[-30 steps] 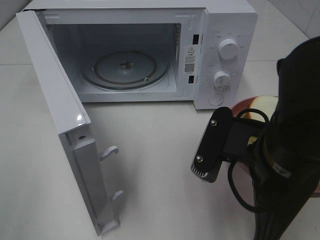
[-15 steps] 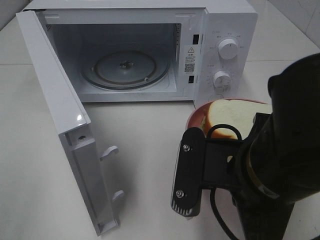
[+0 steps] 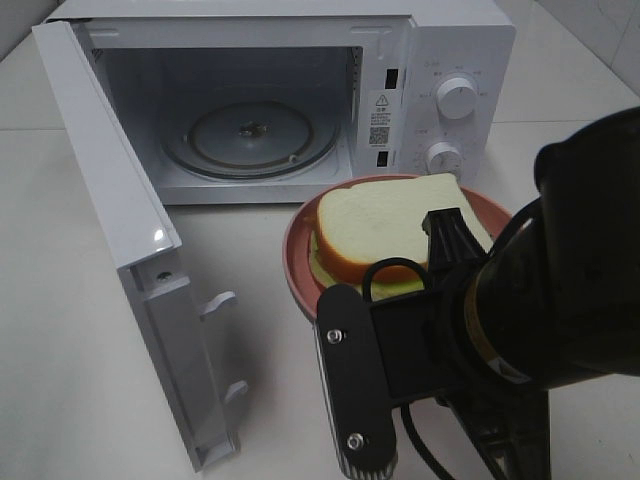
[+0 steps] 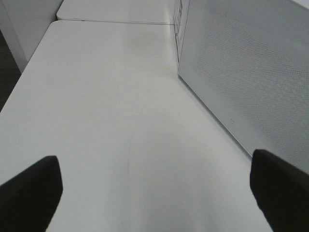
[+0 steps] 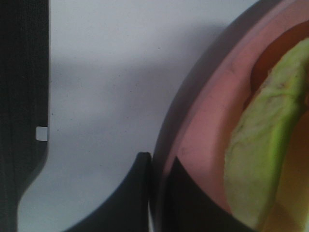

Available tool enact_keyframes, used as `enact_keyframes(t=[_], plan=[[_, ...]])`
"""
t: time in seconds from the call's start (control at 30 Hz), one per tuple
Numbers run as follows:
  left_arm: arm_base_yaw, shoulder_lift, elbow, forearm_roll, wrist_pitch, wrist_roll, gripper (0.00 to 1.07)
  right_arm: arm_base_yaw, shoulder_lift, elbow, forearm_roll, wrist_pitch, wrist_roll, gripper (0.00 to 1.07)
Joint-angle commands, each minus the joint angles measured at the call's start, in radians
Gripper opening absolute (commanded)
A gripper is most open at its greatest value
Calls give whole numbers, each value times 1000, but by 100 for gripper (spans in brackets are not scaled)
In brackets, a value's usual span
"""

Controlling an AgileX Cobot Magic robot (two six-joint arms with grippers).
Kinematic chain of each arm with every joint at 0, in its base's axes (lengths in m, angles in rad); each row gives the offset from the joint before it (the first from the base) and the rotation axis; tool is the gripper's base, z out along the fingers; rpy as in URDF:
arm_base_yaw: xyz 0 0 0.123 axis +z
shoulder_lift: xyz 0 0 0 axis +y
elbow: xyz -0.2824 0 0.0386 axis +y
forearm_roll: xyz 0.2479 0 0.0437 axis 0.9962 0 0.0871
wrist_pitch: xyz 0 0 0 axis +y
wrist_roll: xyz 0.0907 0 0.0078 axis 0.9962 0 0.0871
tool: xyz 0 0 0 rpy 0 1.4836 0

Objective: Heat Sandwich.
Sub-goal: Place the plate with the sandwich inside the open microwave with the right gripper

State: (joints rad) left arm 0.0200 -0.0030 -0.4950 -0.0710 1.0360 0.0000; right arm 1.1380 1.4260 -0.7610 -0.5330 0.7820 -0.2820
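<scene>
Work surface: a white matte table (image 3: 290, 400), with a seam line running across it level with the microwave's sides. Standing directly on it is one white microwave (image 3: 450, 40), its door (image 3: 110, 200) swung open toward my left side. A pinkish-red plate (image 3: 293, 262) is just before the microwave. My right gripper holds it by the rim, off the table.

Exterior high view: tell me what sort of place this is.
Likely a mock kitchen set up on a lab bench: a white microwave with its door open, a sandwich on a pinkish plate, and a plain white table.
</scene>
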Motion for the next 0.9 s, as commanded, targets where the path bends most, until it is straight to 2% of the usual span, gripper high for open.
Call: enact_keyframes(t=[0.03,0.27,0.57,0.77,0.9], plan=[[2,-28,2,0,-9,0,103,-12,-6,4,-55,-18,-74,2],[2,-28,2,0,-9,0,103,-97,-6,4,-43,-80,-132,2],[2,-28,2,0,-9,0,103,-240,-6,4,62,-238,-499,2],[2,-28,2,0,-9,0,103,-299,-6,4,112,-265,-660,2],[2,-28,2,0,-9,0,103,-351,-6,4,184,-308,-853,2]])
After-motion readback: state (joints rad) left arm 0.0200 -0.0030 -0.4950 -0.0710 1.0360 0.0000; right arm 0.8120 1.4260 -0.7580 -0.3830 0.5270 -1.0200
